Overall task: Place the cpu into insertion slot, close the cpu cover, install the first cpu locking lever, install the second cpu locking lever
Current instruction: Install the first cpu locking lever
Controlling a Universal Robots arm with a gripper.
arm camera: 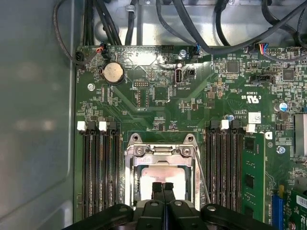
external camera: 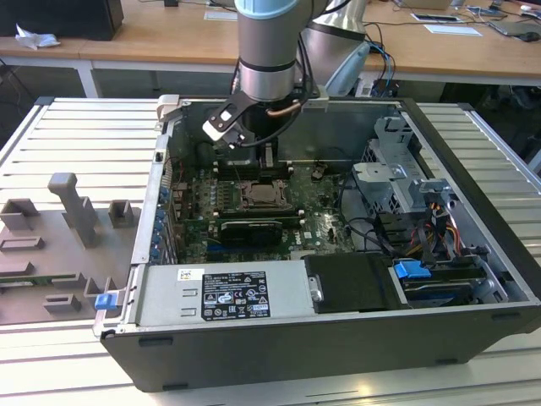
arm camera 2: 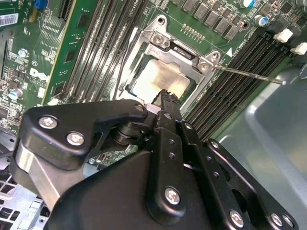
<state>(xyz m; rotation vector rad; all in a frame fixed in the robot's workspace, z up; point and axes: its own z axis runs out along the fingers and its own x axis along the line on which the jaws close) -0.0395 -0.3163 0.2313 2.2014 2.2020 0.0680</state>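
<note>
end effector (arm camera: pixel 163 188) is pinched fully together with nothing between the fingers, tips right over the cpu (arm camera: pixel 159 173). can't tell if they touch the chip or sit just above it. cpu is seated in the insertion slot (external camera: pixel 258 196), mid-board inside the open case (external camera: pixel 338 348), with memory slots (arm camera: pixel 98 172) on both sides. cpu cover (arm camera: pixel 160 152) looks folded down over it, pale chip top showing through the cut-out; can't tell if it lies fully flat. one locking lever (arm camera 2: pixel 249 74) is a thin rod angling out over the memory slots in the second wrist view, so i read it as unlatched. risks: tips pressing on the chip top instead of the frame could scratch it, or load the socket pins if the chip is slightly off. going sideways for the lever, the tips could slip off that thin rod and hit slot clips or board parts. forcing a lever while the cover isn't flat could bend the frame or jam the latch.
</note>
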